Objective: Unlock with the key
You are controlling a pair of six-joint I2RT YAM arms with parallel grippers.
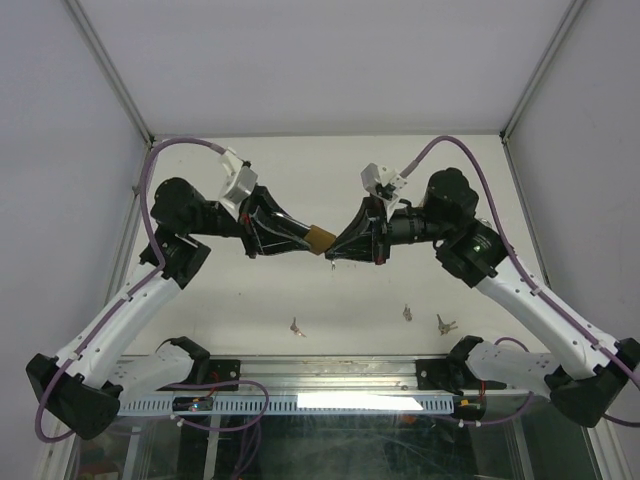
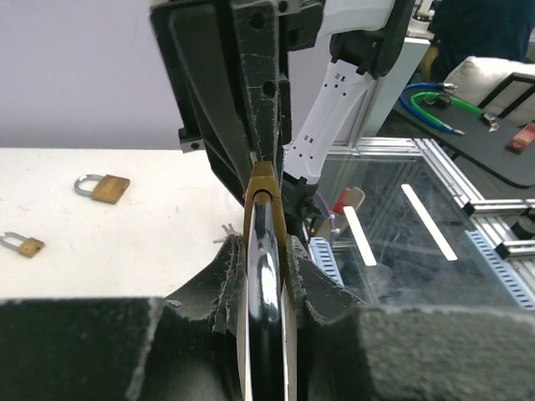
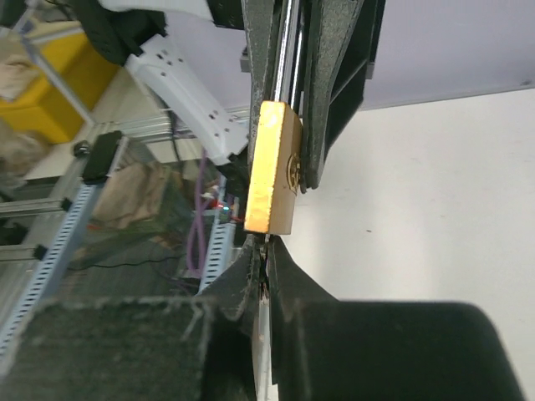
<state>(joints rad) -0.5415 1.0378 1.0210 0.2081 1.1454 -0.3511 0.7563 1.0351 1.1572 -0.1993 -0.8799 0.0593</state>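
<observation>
The left gripper (image 1: pixel 304 238) is closed on the padlock (image 1: pixel 319 238) and holds it in the air above the table (image 1: pixel 230 300), between the two arms. The right gripper (image 1: pixel 334 246) is fully closed on a thin sliver, judged to be the key (image 3: pixel 266 243), whose tip meets the padlock's underside. Pick-up and alignment appear complete. Insertion depth cannot be seen. The turn and the release of the shackle (image 2: pixel 265 288) appear outstanding.

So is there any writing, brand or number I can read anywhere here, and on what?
None can be read.
The brass padlock in the left gripper: no legible marking.
The two spare padlocks on the table: too small to read.
</observation>
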